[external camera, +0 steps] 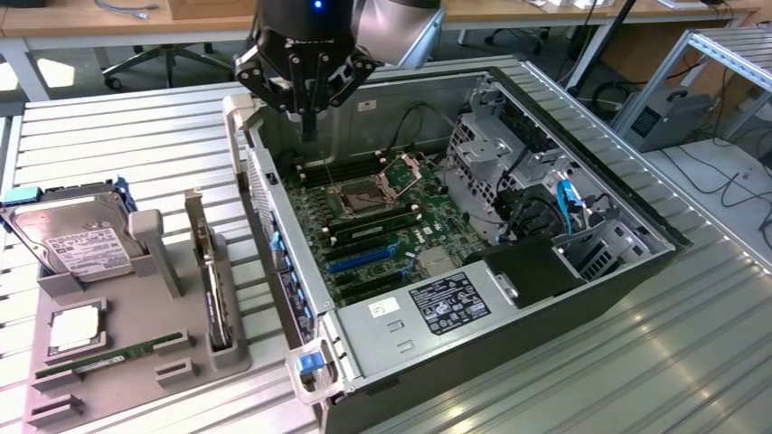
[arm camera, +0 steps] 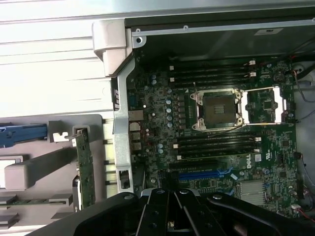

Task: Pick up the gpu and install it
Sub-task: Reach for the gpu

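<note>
The gpu point(external camera: 212, 287) stands on edge in a slot of the grey holder tray point(external camera: 127, 398), at the exterior view's left of the open computer case point(external camera: 287, 262). Its silver bracket points up at the far end. In the wrist view the gpu point(arm camera: 85, 169) shows a thin green board edge beside the case wall. My gripper point(external camera: 309, 125) hangs above the case's far left corner, over the motherboard point(external camera: 380, 226), well apart from the gpu. Its fingers are shut with nothing between them. The gripper point(arm camera: 172, 209) shows as dark closed fingers in the wrist view.
A silver hard drive point(external camera: 75, 242) with a white label leans in the tray's far end. A narrow RAM stick point(external camera: 107, 358) and a square chip point(external camera: 75, 327) lie in the tray. Drive cages and cables point(external camera: 531, 194) fill the case's right side. Ribbed metal table point(external camera: 627, 362) surrounds it.
</note>
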